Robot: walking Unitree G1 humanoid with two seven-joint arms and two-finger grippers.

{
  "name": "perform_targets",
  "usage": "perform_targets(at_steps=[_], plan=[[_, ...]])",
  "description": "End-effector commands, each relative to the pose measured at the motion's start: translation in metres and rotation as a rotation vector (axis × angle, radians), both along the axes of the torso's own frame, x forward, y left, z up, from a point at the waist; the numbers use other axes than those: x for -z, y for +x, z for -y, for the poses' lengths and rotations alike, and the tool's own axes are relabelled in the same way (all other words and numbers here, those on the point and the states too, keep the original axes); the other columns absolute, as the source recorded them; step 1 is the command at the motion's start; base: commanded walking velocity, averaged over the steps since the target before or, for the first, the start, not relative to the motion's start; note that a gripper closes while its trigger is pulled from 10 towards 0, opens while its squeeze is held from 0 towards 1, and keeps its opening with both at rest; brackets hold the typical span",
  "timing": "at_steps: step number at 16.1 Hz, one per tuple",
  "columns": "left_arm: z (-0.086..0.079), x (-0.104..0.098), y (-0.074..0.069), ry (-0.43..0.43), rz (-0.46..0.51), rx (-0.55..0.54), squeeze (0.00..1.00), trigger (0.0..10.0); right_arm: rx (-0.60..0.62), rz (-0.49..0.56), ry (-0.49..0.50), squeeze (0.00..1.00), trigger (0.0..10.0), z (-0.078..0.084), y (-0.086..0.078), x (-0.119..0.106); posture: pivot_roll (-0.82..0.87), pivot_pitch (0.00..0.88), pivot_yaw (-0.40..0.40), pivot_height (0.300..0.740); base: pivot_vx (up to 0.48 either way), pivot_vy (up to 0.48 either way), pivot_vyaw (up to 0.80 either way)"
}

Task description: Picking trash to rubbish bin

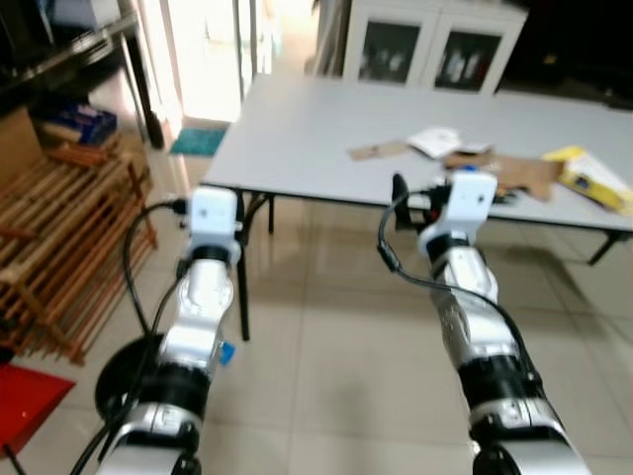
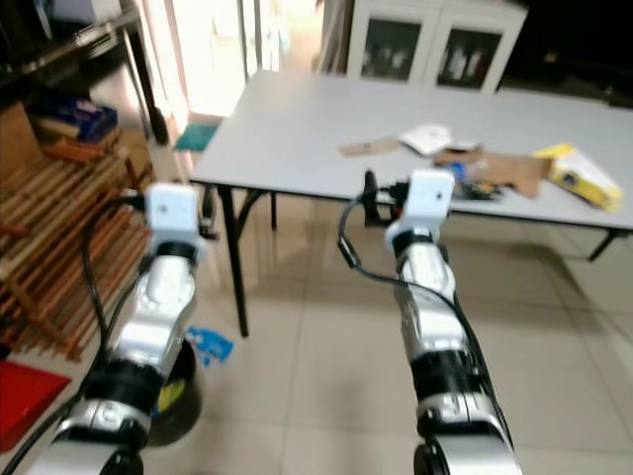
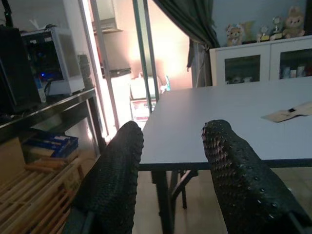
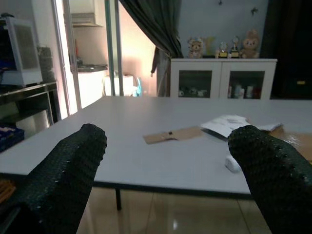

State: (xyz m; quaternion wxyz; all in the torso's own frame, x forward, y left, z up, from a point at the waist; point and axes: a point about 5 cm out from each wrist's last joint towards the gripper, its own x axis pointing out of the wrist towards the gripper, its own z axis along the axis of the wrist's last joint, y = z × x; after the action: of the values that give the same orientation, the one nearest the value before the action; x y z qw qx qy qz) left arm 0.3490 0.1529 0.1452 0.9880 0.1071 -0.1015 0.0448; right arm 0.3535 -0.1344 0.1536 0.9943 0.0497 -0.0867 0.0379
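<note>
My right gripper (image 4: 165,161) is spread wide with nothing between its fingers (image 4: 68,170), held just short of the near edge of the grey table (image 1: 326,129). My left gripper (image 3: 170,170) is parted more narrowly, also empty, facing the table's left corner.

No writing or brand can be read on anything; the scraps are too blurred.

The trash lies on the table from about eleven to three o'clock of my right gripper: a flat brown cardboard strip (image 4: 173,134), a crumpled white paper (image 1: 435,140), a larger brown cardboard sheet (image 1: 514,173) with dark bits on it, and a yellow and white packet (image 1: 593,178) farthest right. A small white lump (image 4: 233,163) sits near the table edge.

Down at seven o'clock a black rubbish bin (image 2: 178,391) stands on the pale tiled floor (image 1: 346,327) beside my left arm, with a blue wrapper (image 2: 211,344) lying just beside it.

A wooden slatted rack (image 1: 59,237) leans at nine o'clock, under a dark shelf with a blue box (image 1: 79,121). At twelve o'clock stands a white glass-door cabinet (image 1: 435,45) with small figurines (image 4: 224,46) on top, a dark curtain (image 4: 151,24) and a bright doorway (image 1: 208,49) to its left.
</note>
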Motion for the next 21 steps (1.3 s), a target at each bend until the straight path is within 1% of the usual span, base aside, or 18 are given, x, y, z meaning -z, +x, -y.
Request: perform_targets(at_steps=[1,3,8,9,10,12,17,21], plan=[[-0.0043,-0.0022,0.0014,-0.002,-0.004,-0.022,0.0,10.0,-0.018,0.0,0.0,0.0,10.0,-0.0051,0.0005,-0.0032,-0.01,0.005,-0.065,0.74,0.0,-0.341,0.0],[-0.0037,-0.0033,0.0022,-0.002,-0.002,-0.021,0.0,10.0,-0.021,-0.001,0.001,0.0,10.0,-0.0059,0.0001,-0.0033,-0.01,0.016,-0.063,0.74,0.0,-0.341,0.0],[-0.0042,-0.0046,0.0028,-0.004,-0.005,-0.027,0.0,10.0,-0.052,-0.019,-0.051,0.0,10.0,-0.0113,-0.0027,0.0003,-0.01,0.047,-0.059,0.74,0.0,-0.343,0.0],[-0.0045,-0.0047,0.0028,-0.005,-0.006,-0.028,0.0,10.0,-0.06,-0.022,-0.064,0.0,10.0,-0.013,-0.0031,0.0011,-0.01,0.05,-0.059,0.74,0.0,-0.341,0.8],[-0.0046,-0.0049,0.0028,-0.004,-0.007,-0.028,0.0,10.0,-0.059,-0.023,-0.06,0.0,10.0,-0.0136,-0.0035,0.0015,-0.01,0.059,-0.06,0.74,0.0,-0.341,0.8],[-0.0046,-0.005,0.0025,-0.005,-0.008,-0.029,0.0,10.0,-0.048,-0.023,-0.018,0.0,10.0,-0.0122,-0.0041,0.0011,-0.01,0.065,-0.059,0.74,0.0,-0.343,0.0],[-0.0042,-0.0044,0.0022,-0.007,-0.014,-0.029,0.0,10.0,-0.037,-0.032,-0.015,0.0,10.0,-0.0089,-0.0032,0.0009,-0.01,0.076,-0.058,0.74,0.0,-0.344,0.0],[-0.0036,-0.0045,0.0022,-0.007,-0.016,-0.029,0.0,10.0,-0.043,-0.037,-0.015,0.0,10.0,-0.01,-0.0037,0.0016,-0.01,0.082,-0.06,0.74,0.0,-0.34,0.0]])
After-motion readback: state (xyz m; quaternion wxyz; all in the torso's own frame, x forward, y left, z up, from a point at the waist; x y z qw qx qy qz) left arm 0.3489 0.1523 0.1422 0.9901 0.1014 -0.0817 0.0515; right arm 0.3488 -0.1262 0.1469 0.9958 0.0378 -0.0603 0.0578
